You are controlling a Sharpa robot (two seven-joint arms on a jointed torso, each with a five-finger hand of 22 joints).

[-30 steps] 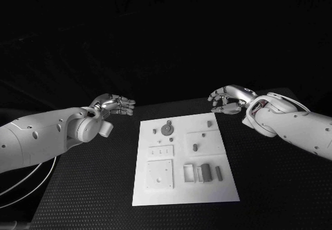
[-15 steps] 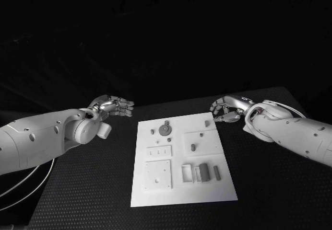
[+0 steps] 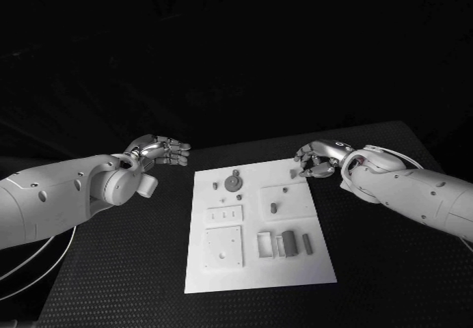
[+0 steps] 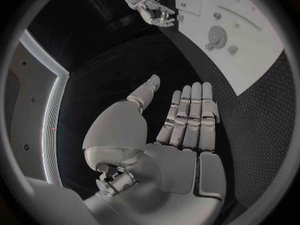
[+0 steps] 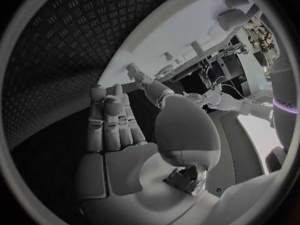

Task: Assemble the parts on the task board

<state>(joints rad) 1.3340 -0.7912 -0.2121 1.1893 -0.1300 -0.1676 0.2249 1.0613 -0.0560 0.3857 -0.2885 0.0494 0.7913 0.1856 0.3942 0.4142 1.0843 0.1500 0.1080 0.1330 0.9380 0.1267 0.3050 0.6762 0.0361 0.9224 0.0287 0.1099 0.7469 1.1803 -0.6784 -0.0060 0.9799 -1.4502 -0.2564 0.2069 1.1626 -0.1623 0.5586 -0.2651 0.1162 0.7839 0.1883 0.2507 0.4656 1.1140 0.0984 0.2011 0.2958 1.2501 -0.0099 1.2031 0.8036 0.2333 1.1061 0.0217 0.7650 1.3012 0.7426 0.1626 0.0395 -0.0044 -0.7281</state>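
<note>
The black, finely textured table fills the space under both arms, with darkness all round it. In its middle lies the flat white rectangular task board, small grey parts lying and standing on it, among them a round grey disc part near its far end. The silver left hand hangs above bare table just beside the board's far left corner, fingers straight, close together, empty. The silver right hand hovers at the far right corner, fingers curled, holding nothing.
</note>
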